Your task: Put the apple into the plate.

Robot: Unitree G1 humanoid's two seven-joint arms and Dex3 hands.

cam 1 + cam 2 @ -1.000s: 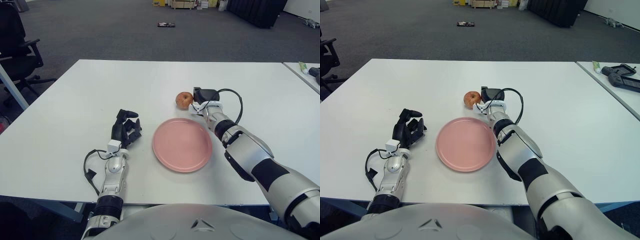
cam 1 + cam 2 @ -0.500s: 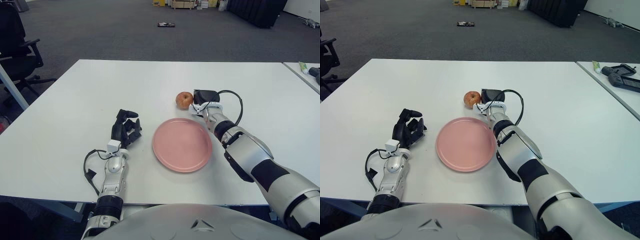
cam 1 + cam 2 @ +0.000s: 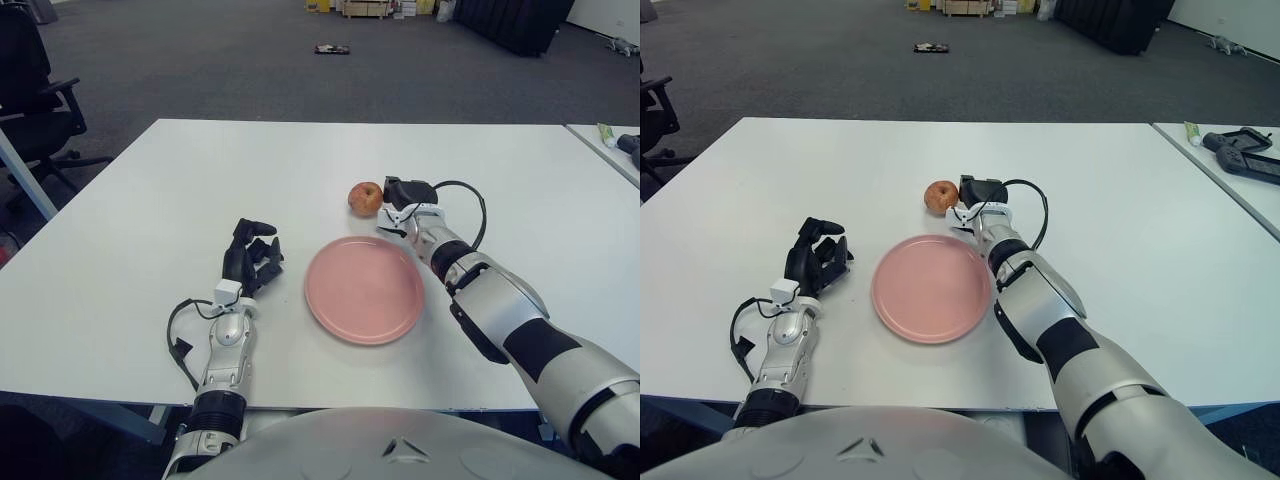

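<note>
Desk [image 3: 150, 250] carries everything, white, mostly bare. Plate [image 3: 364, 289] sits pink and empty at frame centre. Right hand [image 3: 402, 196] is above the plate's upper right rim, just beside the apple — its fingers are partly spread and opening; whether touching the fruit, cannot tell. Left hand [image 3: 251, 258] idle left of the plate, fingers curled, holding nothing. Apple [image 3: 366, 198] stands on the desk just above the plate, not yet in it. For a clean grasp: wrap fingers round both sides before lifting — it's round, so a one-sided push will likely roll it away.
</note>
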